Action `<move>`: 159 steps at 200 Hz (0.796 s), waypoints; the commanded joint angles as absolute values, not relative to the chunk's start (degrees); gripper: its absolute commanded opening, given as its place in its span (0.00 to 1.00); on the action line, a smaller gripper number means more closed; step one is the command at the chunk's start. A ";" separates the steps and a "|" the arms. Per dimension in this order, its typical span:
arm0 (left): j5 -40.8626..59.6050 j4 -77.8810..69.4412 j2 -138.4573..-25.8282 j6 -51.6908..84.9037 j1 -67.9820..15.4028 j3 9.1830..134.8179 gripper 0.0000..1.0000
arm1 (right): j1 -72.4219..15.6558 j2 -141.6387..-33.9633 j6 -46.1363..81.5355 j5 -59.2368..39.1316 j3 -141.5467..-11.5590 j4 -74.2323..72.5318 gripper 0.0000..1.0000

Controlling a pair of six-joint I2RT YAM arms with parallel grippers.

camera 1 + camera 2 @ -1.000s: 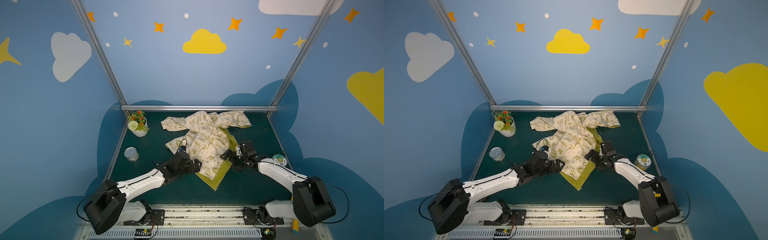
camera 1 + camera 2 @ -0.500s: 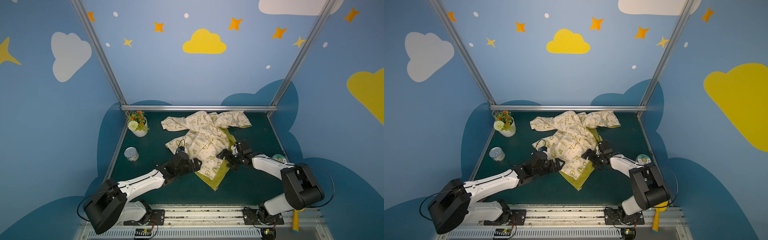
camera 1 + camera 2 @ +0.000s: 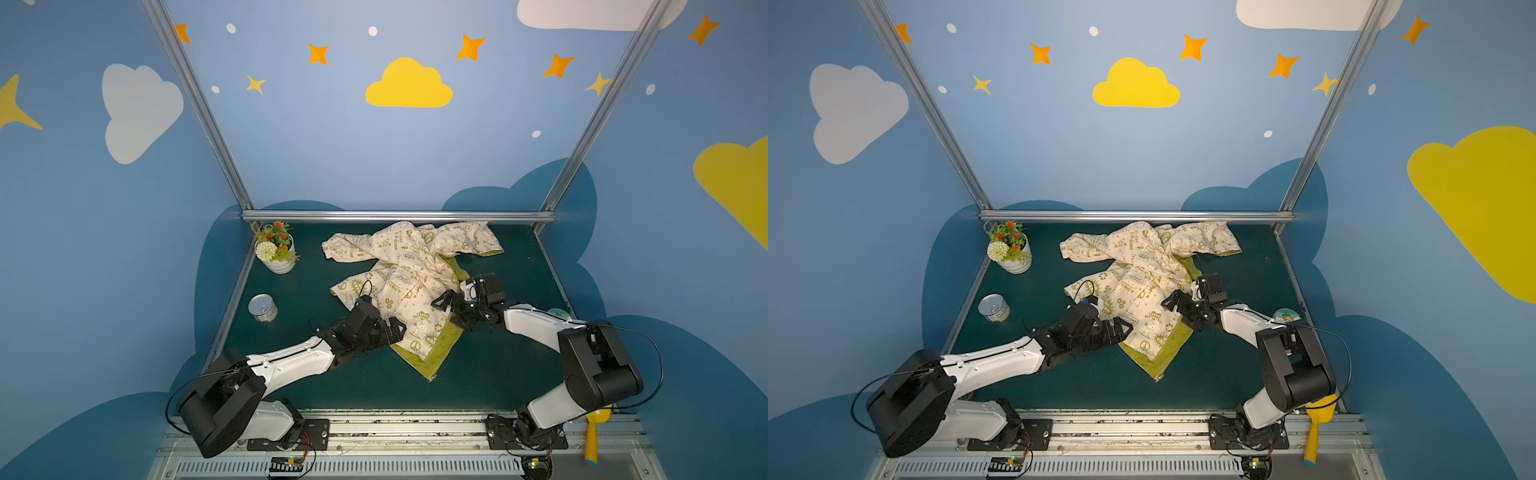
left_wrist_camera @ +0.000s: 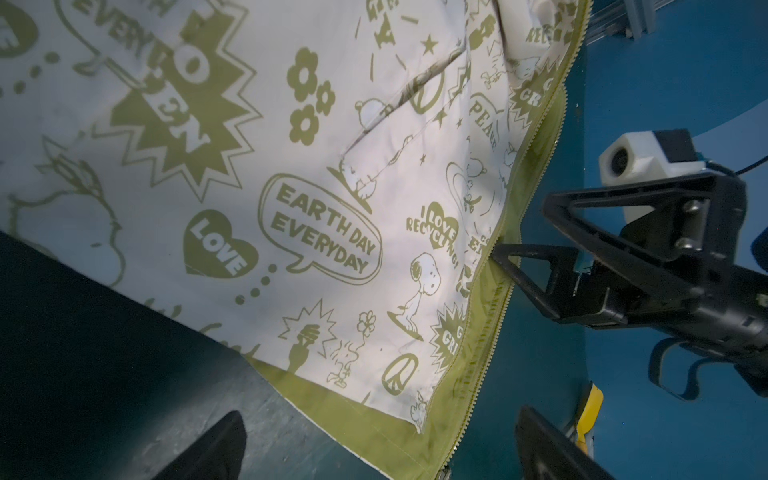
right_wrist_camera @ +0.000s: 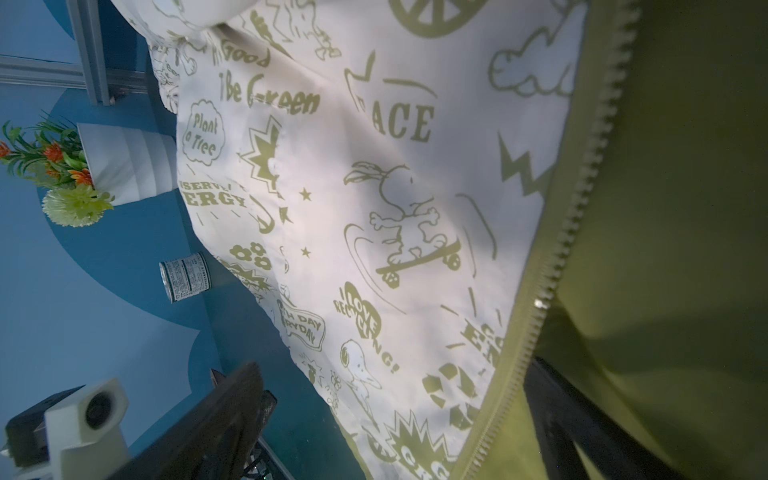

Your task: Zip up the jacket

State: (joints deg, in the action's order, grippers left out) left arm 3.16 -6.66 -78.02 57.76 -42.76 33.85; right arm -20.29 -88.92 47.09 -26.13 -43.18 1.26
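Table (image 3: pixel 498 374), dark green. The jacket (image 3: pixel 415 282) lies crumpled mid-table, beside the flower pot (image 3: pixel 278 257). The front is unzipped and the yellow-green lining is turned out at the hem.

Left gripper (image 3: pixel 395 332) is on the pot's side of the hem, jaws wide, holding nothing. In the left wrist view the hem corner sits between its fingers, probably ready to pin the bottom.

Right gripper (image 3: pixel 446 313) is on the hem side away from the pot, also spread and empty. One fingertip is at the fabric edge, likely lining up a pinch.

Tin can (image 3: pixel 262 308) is near the pot, clear of the work. Zipper strip (image 5: pixel 579 178) has open teeth running down the front edge. Can't pick out the slider for sure.
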 commanded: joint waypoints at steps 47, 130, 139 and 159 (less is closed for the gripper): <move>5.61 -7.70 -77.85 59.63 -42.45 34.12 1.00 | -18.98 -86.08 46.67 -29.64 -39.65 -4.01 0.99; 5.18 -8.08 -77.01 60.80 -42.49 32.95 1.00 | -16.68 -86.85 46.89 -31.26 -37.22 -7.49 0.99; 5.45 -8.26 -77.17 60.91 -42.49 33.12 1.00 | -16.69 -86.76 46.89 -32.02 -37.20 -8.41 0.98; 6.30 -8.61 -77.54 61.04 -42.54 33.39 1.00 | -16.96 -86.51 47.40 -33.72 -36.60 -10.70 0.97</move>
State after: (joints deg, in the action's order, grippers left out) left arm 5.30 -7.66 -77.03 60.71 -42.63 33.50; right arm -16.64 -86.43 47.53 -30.94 -37.39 -6.79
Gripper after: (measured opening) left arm 0.996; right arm 0.976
